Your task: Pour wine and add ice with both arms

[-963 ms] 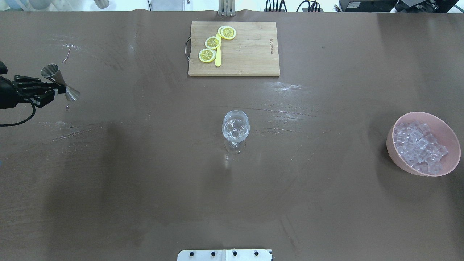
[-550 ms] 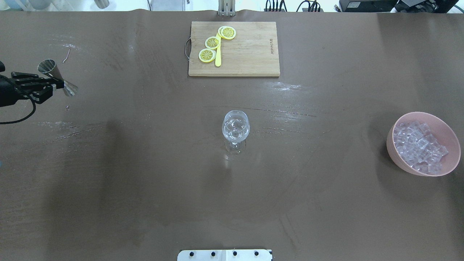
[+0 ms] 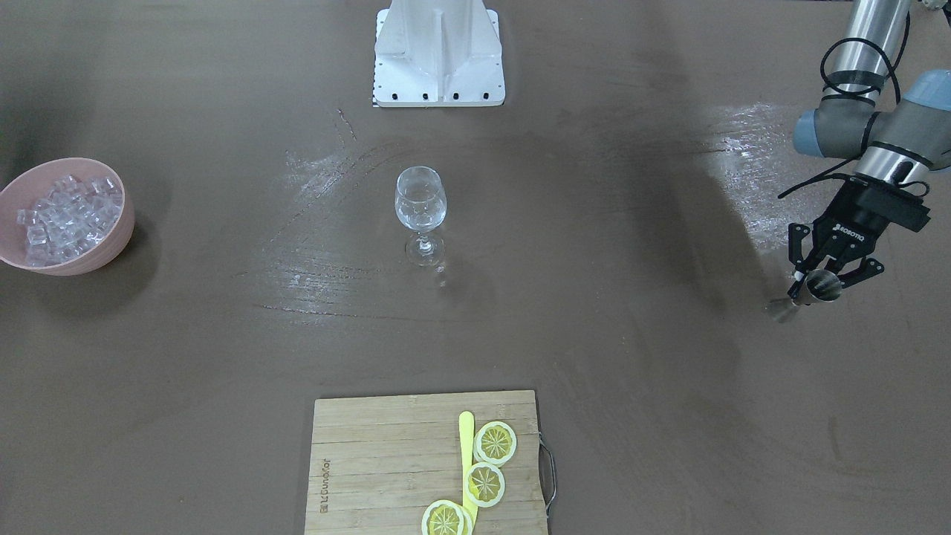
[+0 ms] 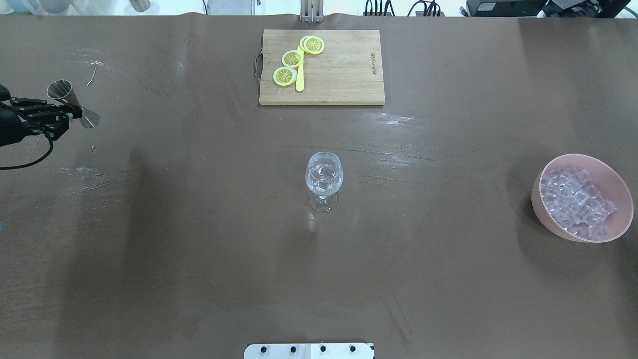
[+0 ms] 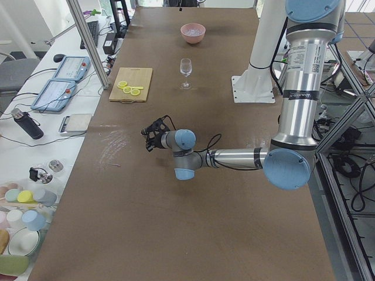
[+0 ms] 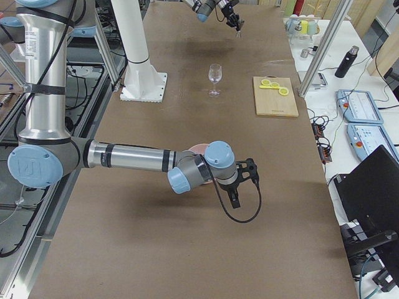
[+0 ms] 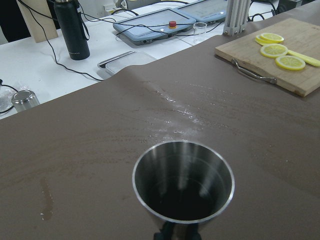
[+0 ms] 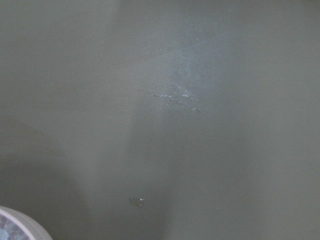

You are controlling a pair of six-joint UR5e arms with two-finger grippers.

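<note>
Two arms: left gripper (image 4: pixel 64 117) clamps a steel jigger (image 3: pixel 816 286) at its waist over the bench's (image 4: pixel 199 249) left end; right gripper (image 6: pixel 244 180) is open and empty. Ice (image 4: pixel 578 202) fills the pink bowl (image 4: pixel 541 209), far right, well apart from the wine glass (image 4: pixel 324 174). Likely setting the jigger down: lower upright, base touching, then release. Brown bench is wet-streaked; white desk (image 7: pixel 30 70) with a black bottle (image 7: pixel 72 30) lies beyond.

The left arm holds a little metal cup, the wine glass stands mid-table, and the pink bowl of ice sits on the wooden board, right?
No: the pink bowl of ice sits on the table itself, far from the wooden board, as the overhead view shows. The metal cup and wine glass are as you say.
</note>
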